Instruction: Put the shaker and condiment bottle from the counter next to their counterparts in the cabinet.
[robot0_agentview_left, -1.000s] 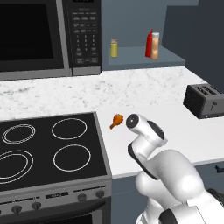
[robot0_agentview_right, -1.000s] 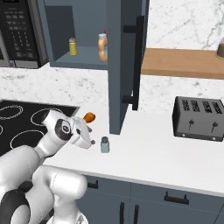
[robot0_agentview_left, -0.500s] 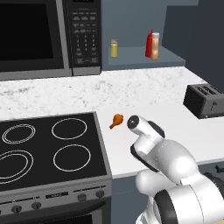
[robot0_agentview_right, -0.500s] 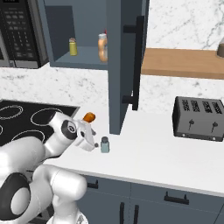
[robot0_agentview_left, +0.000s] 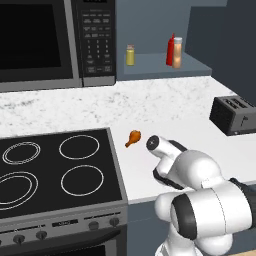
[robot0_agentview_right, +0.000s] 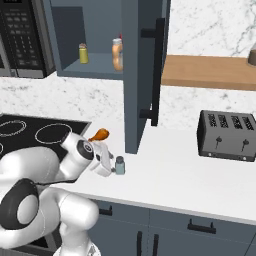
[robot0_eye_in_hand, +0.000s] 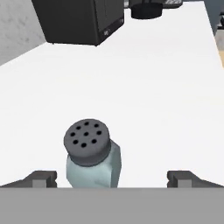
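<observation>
Shaker on the counter between the hand's fingertips; toaster stands beyond.

No text, label, brand or number can be read anywhere. The microwave has a keypad panel with rows of pale marks on its buttons, but they are too small and blurred to make out. The red squeeze bottle, the yellow shaker, the shaker and the toaster carry no legible markings
</observation>
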